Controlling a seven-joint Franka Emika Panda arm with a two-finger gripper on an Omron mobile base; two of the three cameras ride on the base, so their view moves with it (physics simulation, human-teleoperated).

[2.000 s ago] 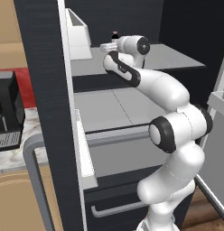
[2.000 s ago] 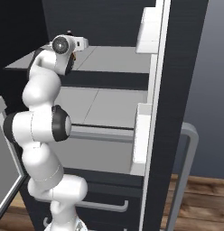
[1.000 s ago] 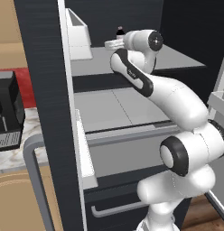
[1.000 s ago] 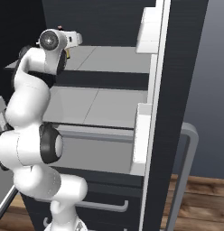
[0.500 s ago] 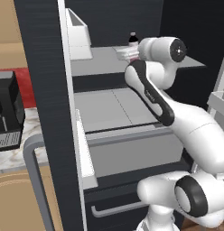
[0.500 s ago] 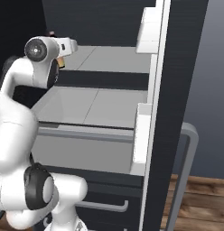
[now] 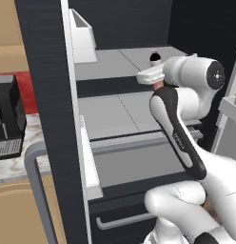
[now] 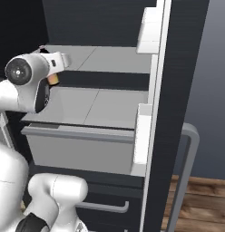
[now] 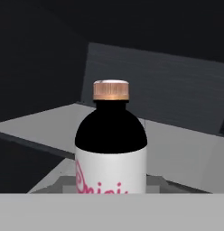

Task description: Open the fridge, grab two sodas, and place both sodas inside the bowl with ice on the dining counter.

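Observation:
The fridge (image 7: pixel 44 95) stands open, its grey shelves (image 7: pixel 115 114) bare. My gripper (image 7: pixel 157 76) is shut on a soda bottle (image 7: pixel 156 58) and holds it upright in front of the upper shelf, toward the right side of the opening. From the right base view the gripper (image 8: pixel 54 72) sits at the left, with the bottle's pink-orange body (image 8: pixel 53 79) just under the hand. The hand view has the bottle (image 9: pixel 111 149) close up: copper cap, black shoulders, white label with pink script. The bowl and the dining counter are out of view.
White door bins (image 7: pixel 82 38) (image 8: pixel 150 27) hang on both open doors. Long grey bar handles (image 7: pixel 36 190) (image 8: pixel 187 172) stick out from them. A black coffee machine (image 7: pixel 5 114) stands on the marbled worktop at the left. Dark drawers (image 8: pixel 100 206) sit below the shelves.
The hand has drawn the bottle off the back of the upper shelf, out and down toward the cameras, and the arm's upper joints have swung with it.

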